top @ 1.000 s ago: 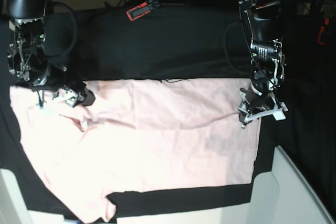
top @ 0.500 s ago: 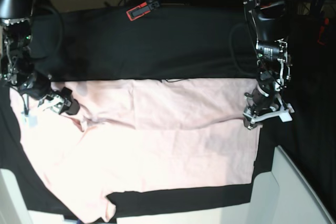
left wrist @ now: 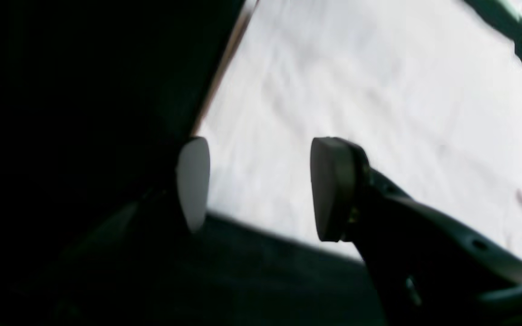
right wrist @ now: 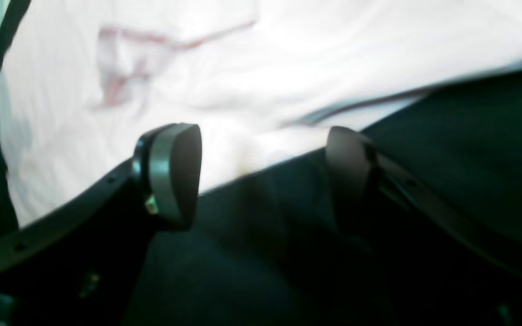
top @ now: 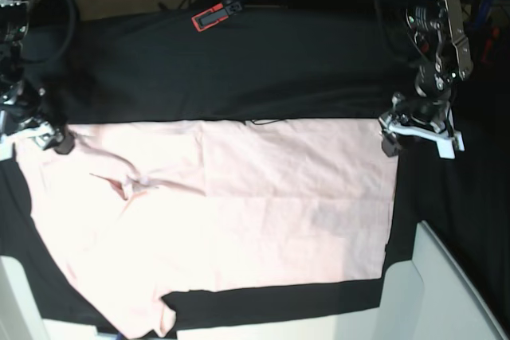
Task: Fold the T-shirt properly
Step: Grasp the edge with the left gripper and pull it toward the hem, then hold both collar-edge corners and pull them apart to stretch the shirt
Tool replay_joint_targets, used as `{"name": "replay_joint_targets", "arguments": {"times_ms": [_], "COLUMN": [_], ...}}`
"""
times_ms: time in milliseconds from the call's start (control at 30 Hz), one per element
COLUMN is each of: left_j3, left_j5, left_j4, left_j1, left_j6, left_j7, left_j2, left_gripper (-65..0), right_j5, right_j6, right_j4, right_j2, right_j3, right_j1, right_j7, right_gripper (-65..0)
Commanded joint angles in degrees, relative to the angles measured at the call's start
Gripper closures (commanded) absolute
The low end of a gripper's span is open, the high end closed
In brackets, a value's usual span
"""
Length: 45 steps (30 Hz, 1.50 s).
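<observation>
Soft, light and limp, the T-shirt wants pinching at its edges just beside the left gripper and the right gripper, both parted and empty.

The left gripper hangs with its jaws spread apart and nothing between them, one pale pad over the dark side and one darker pad over cloth. Beyond the jaws the T-shirt lies pale and blurred, its straight edge running up from the pale pad. Black table cloth lies on the near and left sides of that edge.
</observation>
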Motion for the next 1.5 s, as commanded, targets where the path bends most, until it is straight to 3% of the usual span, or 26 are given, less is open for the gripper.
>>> {"name": "replay_joint_targets", "arguments": {"times_ms": [0,133,300,467,767,1000,1167,1467], "left_j3": [-0.28,-0.28,-0.2,-0.2,-0.2,-0.2,-0.2,-0.46], "left_j5": [-0.55,-0.55,-0.55,-0.55,-0.64,-0.64,-0.91,-0.99], "left_j4": [1.87,1.87,1.95,1.87,1.43,1.34,1.25,-2.62], "left_j1": [0.32,3.05,4.1,4.01,5.24,5.51,5.51,5.16], "left_j6": [-0.48,-0.56,-0.65,-0.65,-0.65,-0.65,-0.65,-0.65], "left_j7": [-1.61,-1.61,-1.61,-1.61,-1.52,-1.52,-1.52,-1.61], "left_j2": [-0.96,-0.96,-0.96,-0.87,-1.05,-0.96,-0.7,1.24], "left_gripper": [-34.9,-34.9,-34.9,-34.8,-34.8,-34.8,-35.1,-35.6], "right_j5": [0.82,0.82,0.82,0.73,0.73,0.73,0.73,0.73], "right_j6": [0.65,0.83,1.09,6.37,6.81,6.89,6.89,6.89], "right_j4": [0.96,-2.46,-13.72,-19.08,-28.66,-29.54,-29.63,-29.72], "right_j2": [1.18,1.09,1.36,1.44,5.4,5.22,5.22,5.14], "right_j3": [2.35,8.24,10.35,10.79,10.26,10.26,6.22,5.78], "right_j1": [0.65,-0.23,2.59,6.37,11.2,13.14,14.81,15.07], "right_j7": [1.02,1.11,1.2,1.29,5.33,5.24,5.6,5.6], "right_gripper": [-45.0,-54.3,-54.1,-54.1,-54.1,-54.1,-53.8,-36.9]}}
